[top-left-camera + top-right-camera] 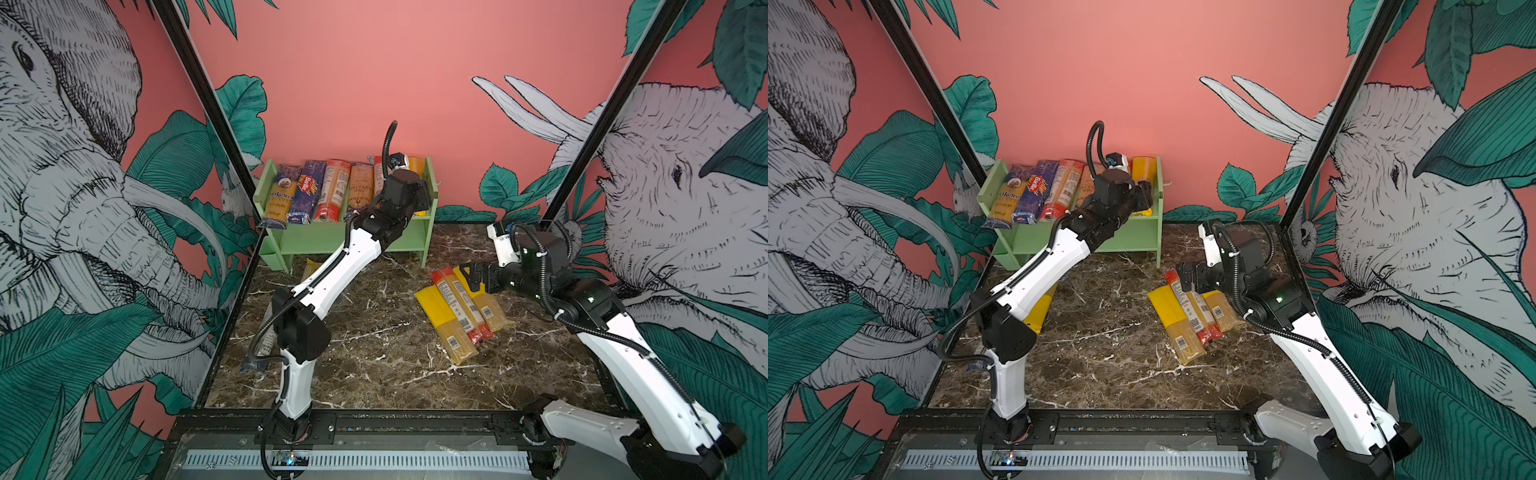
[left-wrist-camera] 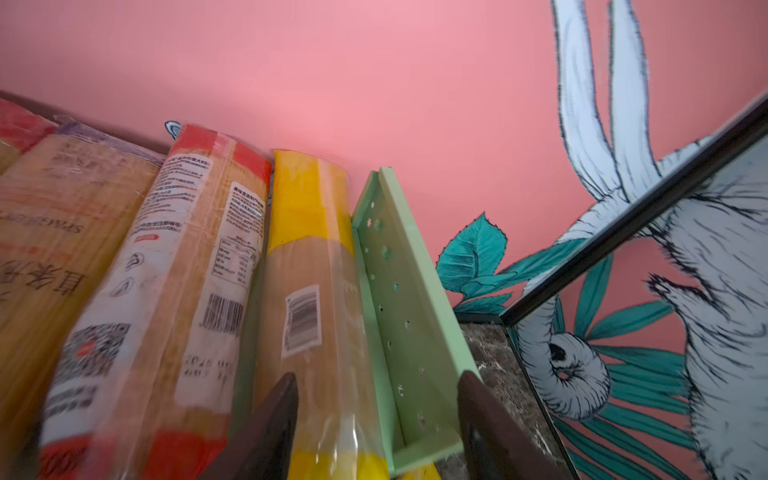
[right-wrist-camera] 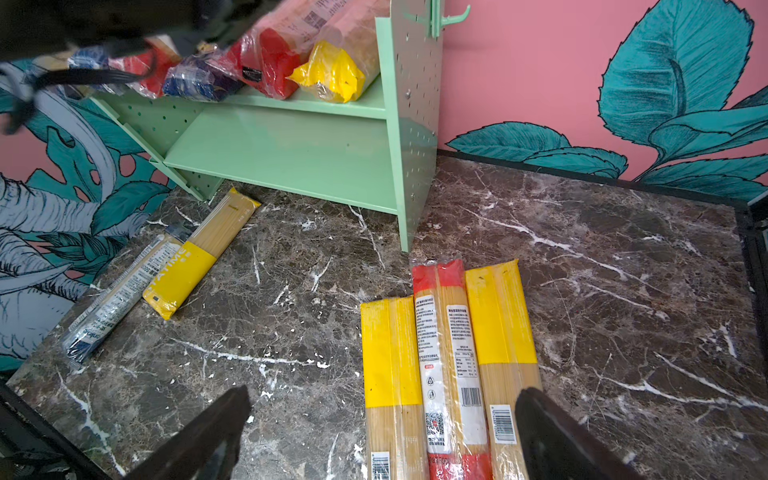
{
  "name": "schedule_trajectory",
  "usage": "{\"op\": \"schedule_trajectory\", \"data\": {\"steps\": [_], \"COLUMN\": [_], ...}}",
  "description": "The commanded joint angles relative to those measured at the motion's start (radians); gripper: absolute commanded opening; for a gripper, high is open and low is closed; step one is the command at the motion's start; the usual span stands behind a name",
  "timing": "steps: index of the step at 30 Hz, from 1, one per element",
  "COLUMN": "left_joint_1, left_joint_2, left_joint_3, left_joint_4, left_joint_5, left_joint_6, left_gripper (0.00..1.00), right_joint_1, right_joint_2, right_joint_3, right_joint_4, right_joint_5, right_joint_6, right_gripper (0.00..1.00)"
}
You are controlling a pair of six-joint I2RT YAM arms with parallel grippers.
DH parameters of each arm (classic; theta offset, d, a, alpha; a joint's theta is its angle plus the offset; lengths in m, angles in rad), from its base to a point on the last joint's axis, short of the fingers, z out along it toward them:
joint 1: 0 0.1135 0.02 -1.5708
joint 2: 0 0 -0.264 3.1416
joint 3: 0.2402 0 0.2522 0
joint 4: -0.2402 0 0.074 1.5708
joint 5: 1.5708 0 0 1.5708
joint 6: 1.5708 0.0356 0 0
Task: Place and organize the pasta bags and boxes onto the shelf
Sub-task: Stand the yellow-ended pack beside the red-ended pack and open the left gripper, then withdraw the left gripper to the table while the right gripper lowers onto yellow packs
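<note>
Dark marble worktop (image 1: 374, 374), mint shelf (image 1: 299, 241) at its far edge against the pink wall. Left arm (image 1: 332, 266) stretched across the shelf front, covering part of the pasta packs (image 1: 332, 191) on the top tier in both top views. Right of centre, three packs (image 1: 457, 311) side by side; near the left edge, two more packs (image 3: 178, 278), mostly hidden behind the arm from above, plain from the right wrist. Right tool (image 3: 386, 415) spread wide above the three, empty. Left tool (image 2: 376, 399), clear only from its own wrist, jaws apart astride a yellow-ended pack (image 2: 309, 291) and the shelf's peg-holed side panel.
</note>
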Motion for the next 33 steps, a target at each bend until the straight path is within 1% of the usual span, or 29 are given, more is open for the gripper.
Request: {"op": "schedule_trajectory", "data": {"steps": [1, 6, 7, 9, 12, 16, 23, 29, 33], "left_joint_1": [-0.020, -0.025, -0.026, -0.027, -0.026, -0.029, -0.032, -0.037, -0.037], "left_joint_2": [-0.189, -0.391, -0.431, -0.499, -0.572, -0.677, -0.885, -1.038, -1.081], "left_joint_3": [-0.144, -0.399, -0.449, -0.535, -0.627, -0.803, -1.148, -1.324, -1.414], "left_joint_4": [0.070, 0.045, 0.035, 0.012, -0.072, -0.120, -0.141, -0.177, -0.160], "left_joint_5": [-0.009, -0.043, -0.054, -0.061, -0.071, -0.049, -0.011, 0.006, 0.006], "left_joint_6": [0.039, 0.068, 0.075, 0.097, 0.125, 0.140, 0.051, 0.015, 0.018], "left_gripper": [0.69, 0.81, 0.86, 0.93, 0.99, 0.99, 0.99, 0.99, 0.99], "right_joint_1": [-0.003, -0.003, -0.002, -0.002, -0.002, 0.000, 0.010, 0.041, 0.077], "right_joint_2": [-0.014, -0.009, -0.011, -0.015, -0.025, -0.031, 0.011, 0.062, 0.087], "right_joint_3": [-0.037, -0.145, -0.168, -0.206, -0.275, -0.382, -0.541, -0.626, -0.673], "right_joint_4": [0.007, 0.026, 0.034, 0.049, 0.085, 0.158, 0.284, 0.359, 0.395], "right_joint_5": [0.003, -0.002, -0.011, -0.024, -0.048, -0.072, -0.089, -0.089, -0.066], "right_joint_6": [0.016, 0.040, 0.048, 0.065, 0.084, 0.112, 0.171, 0.197, 0.206], "right_gripper": [0.99, 0.99, 0.99, 0.99, 0.99, 0.99, 0.99, 0.99, 0.99]}}
